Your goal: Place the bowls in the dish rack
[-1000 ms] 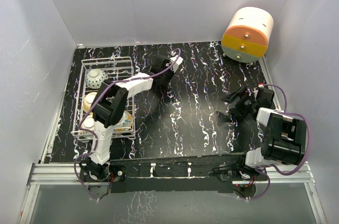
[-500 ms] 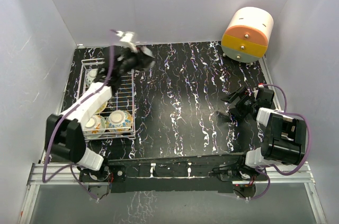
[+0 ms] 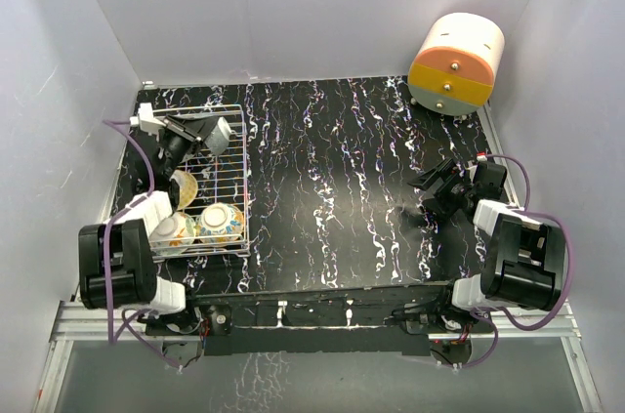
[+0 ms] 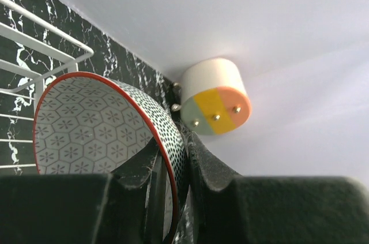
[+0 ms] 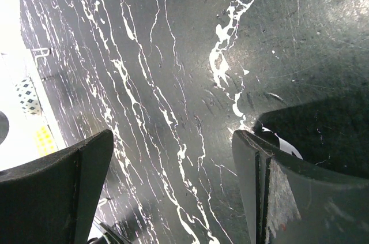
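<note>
My left gripper (image 3: 202, 132) is shut on the rim of a grey hexagon-patterned bowl (image 3: 221, 135) with a red rim, held on its side over the far end of the white wire dish rack (image 3: 243, 179). In the left wrist view the bowl (image 4: 86, 134) sits between my fingers (image 4: 210, 163), with the rack's wires (image 4: 40, 30) at the left. Four bowls lie in the rack: a yellow one (image 3: 186, 188), a blue-patterned one (image 3: 174, 229), an orange floral one (image 3: 222, 223) and one hidden under my left gripper. My right gripper (image 3: 435, 193) is open and empty just above the table at the right (image 5: 173, 140).
A cream, orange and yellow drum (image 3: 457, 63) stands at the far right corner; it also shows in the left wrist view (image 4: 216, 102). White walls close in the black marbled table (image 3: 332, 188) on three sides. The rack sits against the left wall.
My left arm has swung from the table's middle back and left to over the rack's far end, carrying the grey bowl. The right arm has not moved.
</note>
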`<act>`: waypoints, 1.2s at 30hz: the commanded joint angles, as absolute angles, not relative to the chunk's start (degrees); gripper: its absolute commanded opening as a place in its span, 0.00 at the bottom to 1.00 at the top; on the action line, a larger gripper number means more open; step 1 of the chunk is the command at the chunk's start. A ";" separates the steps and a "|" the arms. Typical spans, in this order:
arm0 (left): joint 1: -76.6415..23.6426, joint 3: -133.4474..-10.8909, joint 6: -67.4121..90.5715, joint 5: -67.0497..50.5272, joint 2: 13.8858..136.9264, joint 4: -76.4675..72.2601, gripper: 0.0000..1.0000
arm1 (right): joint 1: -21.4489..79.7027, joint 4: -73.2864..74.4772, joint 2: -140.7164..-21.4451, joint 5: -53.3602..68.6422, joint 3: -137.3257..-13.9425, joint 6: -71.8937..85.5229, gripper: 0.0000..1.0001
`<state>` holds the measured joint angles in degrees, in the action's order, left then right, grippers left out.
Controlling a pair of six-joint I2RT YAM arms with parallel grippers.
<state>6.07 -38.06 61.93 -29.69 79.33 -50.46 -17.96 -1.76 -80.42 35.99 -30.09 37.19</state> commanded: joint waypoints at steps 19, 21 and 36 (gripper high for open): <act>7.65 -41.62 73.18 -27.21 91.15 -55.19 0.00 | -17.84 -1.89 -78.78 35.18 -29.82 35.26 0.87; 7.65 -42.01 72.21 -27.28 92.17 -54.29 0.00 | -17.84 -2.31 -79.04 35.16 -29.64 35.41 0.87; 7.65 -37.24 72.77 -29.16 98.88 -59.18 0.00 | -17.84 -3.15 -80.67 35.41 -30.25 35.72 0.87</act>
<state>7.75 -38.92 76.03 -28.34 100.79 -63.99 -17.96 -0.23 -80.27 35.51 -30.09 36.10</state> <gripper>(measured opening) 0.145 0.867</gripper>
